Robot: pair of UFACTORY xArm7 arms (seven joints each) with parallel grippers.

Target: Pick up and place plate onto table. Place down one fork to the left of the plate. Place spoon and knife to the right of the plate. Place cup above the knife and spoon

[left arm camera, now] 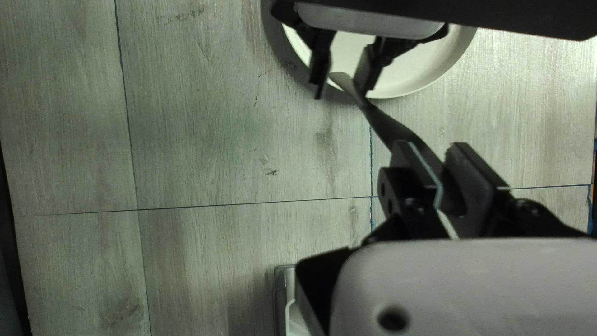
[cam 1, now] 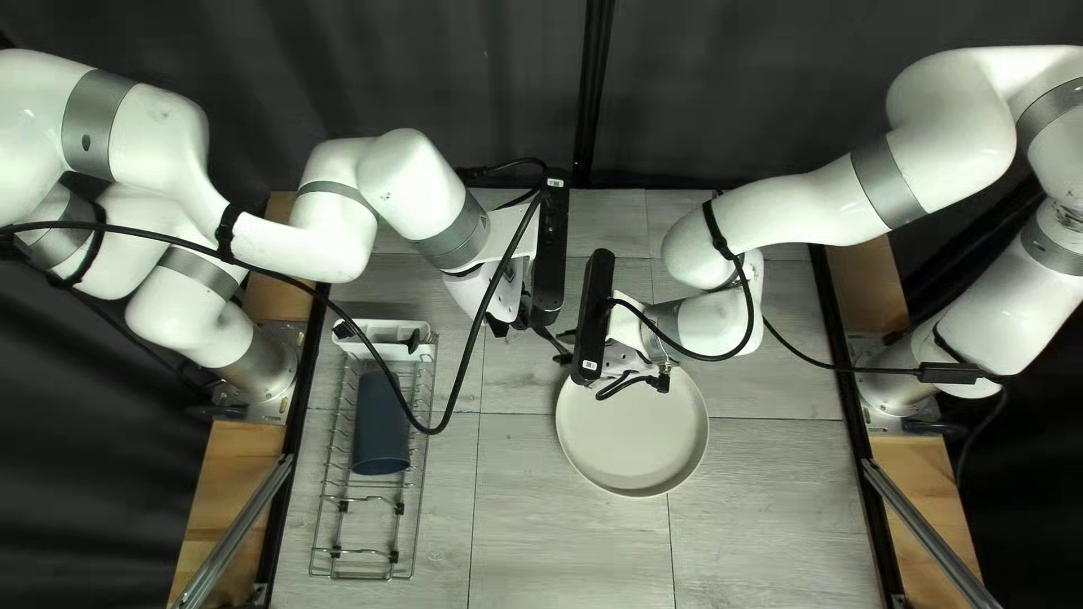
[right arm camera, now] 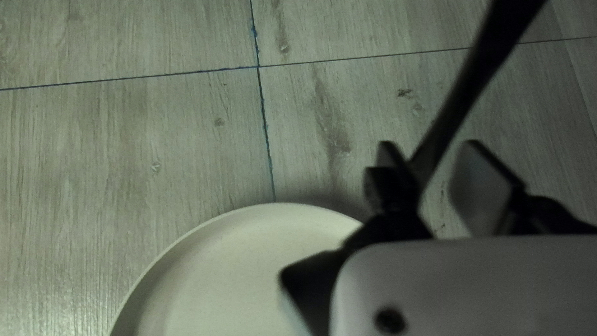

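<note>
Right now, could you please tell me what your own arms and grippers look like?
My left arm and right arm are glossy white, with rounded links and grey bands. Both carry black cables and black straps, plus a long black bar near each gripper. Each gripper has two flat black fingers on black links.
</note>
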